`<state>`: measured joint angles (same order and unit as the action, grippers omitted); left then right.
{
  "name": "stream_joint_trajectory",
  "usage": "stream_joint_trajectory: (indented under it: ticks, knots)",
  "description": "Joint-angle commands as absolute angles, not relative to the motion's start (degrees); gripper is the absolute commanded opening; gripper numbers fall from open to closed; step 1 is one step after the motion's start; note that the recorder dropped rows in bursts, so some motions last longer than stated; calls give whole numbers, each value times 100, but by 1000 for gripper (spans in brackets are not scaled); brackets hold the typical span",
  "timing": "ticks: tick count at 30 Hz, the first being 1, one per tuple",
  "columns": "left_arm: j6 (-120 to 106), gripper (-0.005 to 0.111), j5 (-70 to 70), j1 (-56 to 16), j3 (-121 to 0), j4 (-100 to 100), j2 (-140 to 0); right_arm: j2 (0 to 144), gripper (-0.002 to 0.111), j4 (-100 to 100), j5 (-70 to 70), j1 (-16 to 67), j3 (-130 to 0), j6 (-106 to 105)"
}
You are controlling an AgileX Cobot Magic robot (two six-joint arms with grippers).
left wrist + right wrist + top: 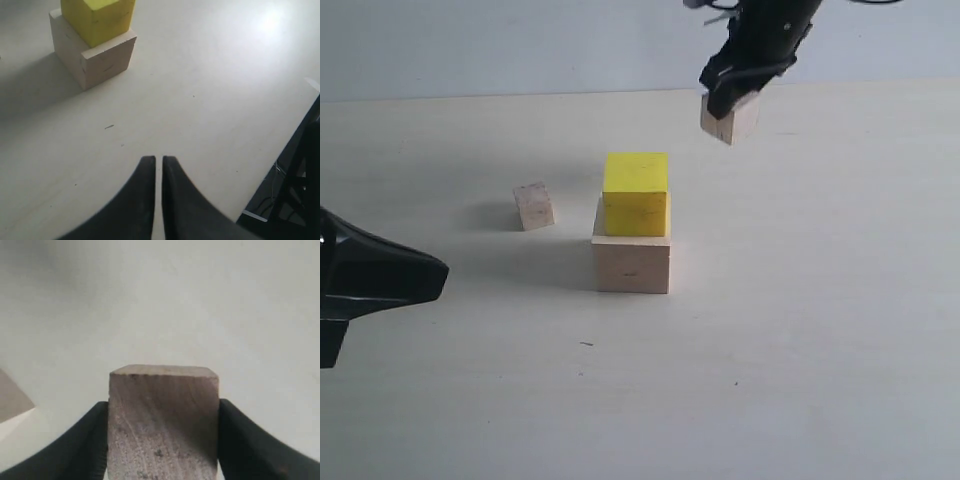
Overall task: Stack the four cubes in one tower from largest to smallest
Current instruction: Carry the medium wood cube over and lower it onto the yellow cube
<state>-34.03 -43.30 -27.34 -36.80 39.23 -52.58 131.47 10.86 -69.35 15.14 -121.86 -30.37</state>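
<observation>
Pale wood cube held aloft, tower half built.
Right pincer grips one small speckled cube by opposite faces, clear of the surface near its far edge, probably to carry it onto the yellow cube. That one sits on the large pale cube mid-surface. The other small cube waits alone, left of the stack. Left pincer is closed on nothing by the left edge, seemingly parked out of the way. No writing or labels visible.

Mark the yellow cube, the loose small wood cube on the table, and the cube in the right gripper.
yellow cube [635, 213]: exterior view, front face.
loose small wood cube [535, 211]: exterior view, front face.
held small wood cube [163, 425]: right wrist view, face toward the camera.
</observation>
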Motion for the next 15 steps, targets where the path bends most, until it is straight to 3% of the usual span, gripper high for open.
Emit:
stream_joint_trajectory:
  ticks: [1, 15]
  knots:
    - [-3403, 8, -4317, -2724, -3873, 3920, -5091, 12312, 0, 1642, -6996, 1495, -12207, -3540]
    - [-3403, 8, -4369, -2724, -4001, 3615, -4812, 10736, 0, 1949, -6996, 2142, -10623, -4993]
